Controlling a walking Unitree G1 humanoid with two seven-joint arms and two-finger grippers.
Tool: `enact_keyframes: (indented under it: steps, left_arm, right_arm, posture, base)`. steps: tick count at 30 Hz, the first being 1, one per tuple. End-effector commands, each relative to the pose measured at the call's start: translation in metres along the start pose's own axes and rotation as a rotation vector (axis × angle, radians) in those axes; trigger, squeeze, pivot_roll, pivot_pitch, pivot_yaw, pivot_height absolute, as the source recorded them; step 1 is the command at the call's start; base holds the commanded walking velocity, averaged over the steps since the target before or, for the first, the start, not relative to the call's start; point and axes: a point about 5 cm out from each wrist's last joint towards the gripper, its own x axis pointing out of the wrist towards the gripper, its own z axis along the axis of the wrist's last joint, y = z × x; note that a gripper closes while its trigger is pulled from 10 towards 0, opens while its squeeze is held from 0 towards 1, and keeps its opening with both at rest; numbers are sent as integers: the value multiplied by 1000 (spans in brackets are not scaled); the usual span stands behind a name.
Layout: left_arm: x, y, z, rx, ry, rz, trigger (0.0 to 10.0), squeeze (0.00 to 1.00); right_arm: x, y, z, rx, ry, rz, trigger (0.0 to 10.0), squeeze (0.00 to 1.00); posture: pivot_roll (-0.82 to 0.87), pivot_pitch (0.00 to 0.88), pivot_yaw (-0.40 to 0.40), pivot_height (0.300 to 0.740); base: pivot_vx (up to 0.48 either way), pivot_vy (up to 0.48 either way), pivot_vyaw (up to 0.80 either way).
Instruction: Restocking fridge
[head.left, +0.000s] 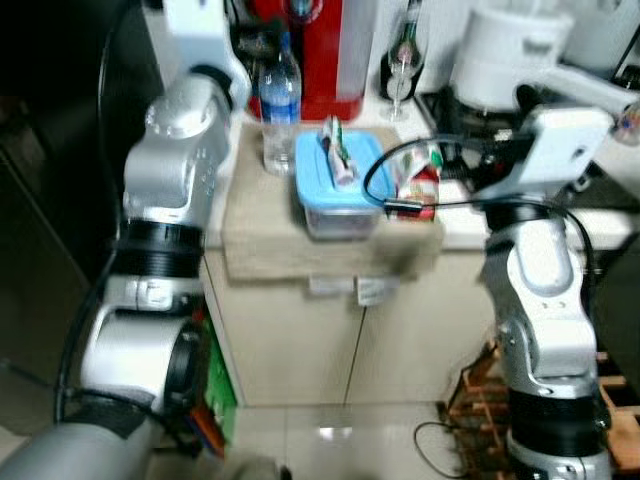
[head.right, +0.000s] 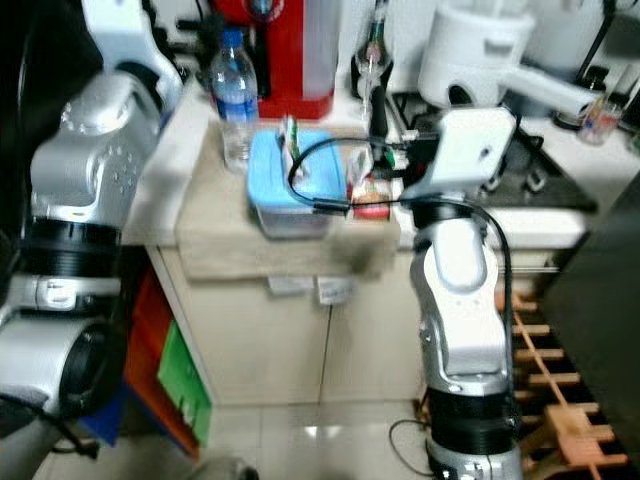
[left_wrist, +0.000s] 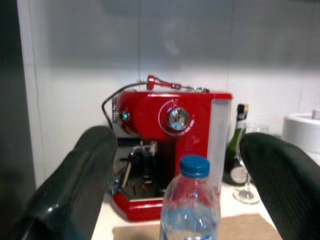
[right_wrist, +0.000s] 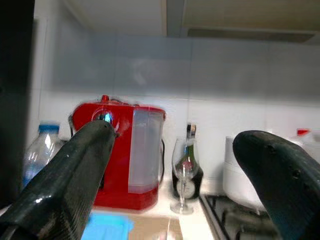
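On the beige mat (head.left: 262, 235) on the counter stand a clear water bottle (head.left: 280, 105) with a blue cap and a blue-lidded food container (head.left: 337, 188). A small packet (head.left: 340, 150) lies on the lid. Just right of the container lies a red and green packet (head.left: 420, 182). My left gripper (left_wrist: 175, 137) is open and raised before the counter; the water bottle (left_wrist: 191, 207) shows low between its fingers, some way ahead. My right gripper (right_wrist: 172, 132) is open too, held high and facing the counter's back wall. Both silver arms (head.left: 175, 150) (head.right: 460, 250) are bent up at the counter's front.
A red coffee machine (head.left: 320, 50) stands behind the bottle. Beside it are a wine bottle and a glass (head.left: 400, 60), then a white cooker (head.left: 505, 50) and a stove (head.right: 520, 160). Cabinet doors (head.left: 330, 330) are below, with a wooden rack (head.right: 560, 400) on the floor at right.
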Motion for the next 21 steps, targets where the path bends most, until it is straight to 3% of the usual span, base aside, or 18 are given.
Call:
enact_keyframes:
  steps: [1,4,9,10,11,12,13,14,15,16,17,18,19,21]
  left_arm:
    - [8,-1,10,10,-30,8,10000,0]
    - [12,-1,15,31,-54,2,10000,0]
    - [8,-1,19,41,-102,-26,10000,0]
    - [-6,0,17,47,-118,-58,10000,0]
    - [-6,0,17,47,-118,-58,10000,0]
    - [-29,4,13,54,-135,-100,10000,0]
    - [-61,11,7,114,-150,-132,10000,0]
    - [-61,11,7,114,-150,-132,10000,0]
    - [-84,13,5,159,-157,-161,10000,0]
    - [-84,13,5,159,-157,-161,10000,0]
    - [-126,16,-26,224,-58,-197,10000,0]
    - [-126,16,-26,224,-58,-197,10000,0]
    - [-135,12,-38,218,-17,-192,10000,0]
    - [-135,12,-38,218,-17,-192,10000,0]
  right_arm:
    - [-2,-1,6,-11,-21,-13,10000,75]
    - [-5,-1,4,-13,-13,-21,10000,75]
    - [-10,-2,2,-20,-8,-34,10000,75]
    - [-16,-3,4,-39,-12,-47,10000,75]
    - [-16,-3,4,-39,-12,-47,10000,75]
    - [-25,-7,6,-61,-7,-65,10000,75]
    - [-37,-12,13,-91,-8,-86,10000,78]
    - [-37,-12,13,-91,-8,-86,10000,78]
    - [-46,-16,18,-111,-8,-100,10000,78]
    - [-46,-16,18,-111,-8,-100,10000,78]
    - [-56,-25,23,-138,3,-113,10000,78]
    - [-56,-25,23,-138,3,-113,10000,78]
    - [-55,-27,23,-140,6,-105,10000,78]
    - [-55,-27,23,-140,6,-105,10000,78]
  posture:
    - [-45,0,45,740]
    - [-51,0,53,740]
    - [-66,0,82,740]
    - [-74,0,96,740]
    - [-74,0,96,740]
    - [-72,0,94,740]
    - [-57,0,79,740]
    - [-57,0,79,740]
    - [-57,0,79,740]
    - [-57,0,79,740]
    - [-38,0,33,740]
    - [-38,0,33,740]
    - [-36,0,21,740]
    - [-36,0,21,740]
  base:
    - [0,0,0]
    - [0,0,0]
    - [0,0,0]
    - [0,0,0]
    - [0,0,0]
    - [0,0,0]
    - [0,0,0]
    - [0,0,0]
    - [0,0,0]
    - [0,0,0]
    - [0,0,0]
    - [0,0,0]
    - [0,0,0]
    - [0,0,0]
